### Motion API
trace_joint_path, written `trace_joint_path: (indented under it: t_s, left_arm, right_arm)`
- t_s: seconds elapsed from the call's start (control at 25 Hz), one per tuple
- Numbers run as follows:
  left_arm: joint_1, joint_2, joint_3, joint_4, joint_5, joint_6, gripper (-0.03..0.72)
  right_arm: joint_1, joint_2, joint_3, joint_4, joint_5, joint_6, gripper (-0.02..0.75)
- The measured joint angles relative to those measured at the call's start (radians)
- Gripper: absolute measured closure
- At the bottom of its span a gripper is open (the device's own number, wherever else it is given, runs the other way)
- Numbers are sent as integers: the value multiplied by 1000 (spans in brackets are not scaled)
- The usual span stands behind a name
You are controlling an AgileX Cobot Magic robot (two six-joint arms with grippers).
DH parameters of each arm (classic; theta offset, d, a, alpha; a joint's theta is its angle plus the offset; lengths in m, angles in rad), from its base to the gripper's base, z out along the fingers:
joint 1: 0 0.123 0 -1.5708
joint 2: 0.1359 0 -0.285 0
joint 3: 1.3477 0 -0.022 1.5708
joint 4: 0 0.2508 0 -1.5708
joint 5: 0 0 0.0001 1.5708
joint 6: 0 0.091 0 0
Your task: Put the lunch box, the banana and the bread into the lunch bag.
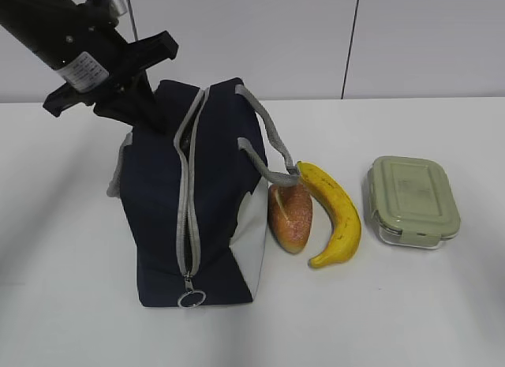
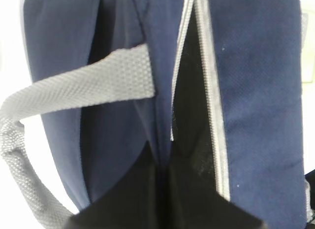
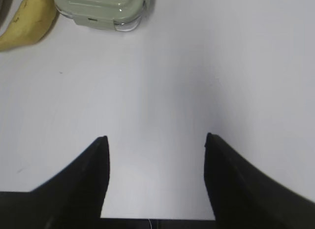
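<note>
On the table [image 1: 71, 304] the bag [image 1: 158, 217] stands upright, zipper [image 1: 188, 217] partly open at the far end, ring pull [image 1: 192, 298] at the near bottom edge. Left gripper [image 1: 150, 118] sits at the bag's far top corner, touching the fabric; left wrist view shows dark fingertips [image 2: 162, 204] pressed close at the zipper gap [image 2: 194, 115], but what they pinch (if anything) I cannot tell. Grey handle [image 2: 83, 86] drapes across the bag's side there. Bread [image 1: 289, 217] lies just beside the bag's white panel, touching the banana [image 1: 335, 213] on its right; a handle loop rests on the banana's stem end. Box [image 1: 412, 200], lid on, sits apart to the right. Right gripper [image 3: 155, 155] hovers over bare table, jaws spread wide, box [image 3: 101, 10] and banana [image 3: 27, 19] at the frame's top.
</note>
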Motion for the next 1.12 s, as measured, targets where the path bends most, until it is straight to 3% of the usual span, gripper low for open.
trace_joint_path:
  t_s: [0.28, 0.68, 0.96, 1.12]
  left_arm:
    - [0, 0, 0, 0, 4, 0, 690]
    - [0, 0, 0, 0, 15, 0, 690]
    - [0, 0, 0, 0, 17, 0, 690]
    - [0, 0, 0, 0, 17, 1, 690]
  right_arm:
    - [-38, 246, -11, 29, -179, 4, 287]
    - [-134, 511, -133, 246, -249, -185, 287]
    - [-277, 692, -224, 552, -235, -437, 287]
    - [-322, 784, -278, 672, -212, -550, 287]
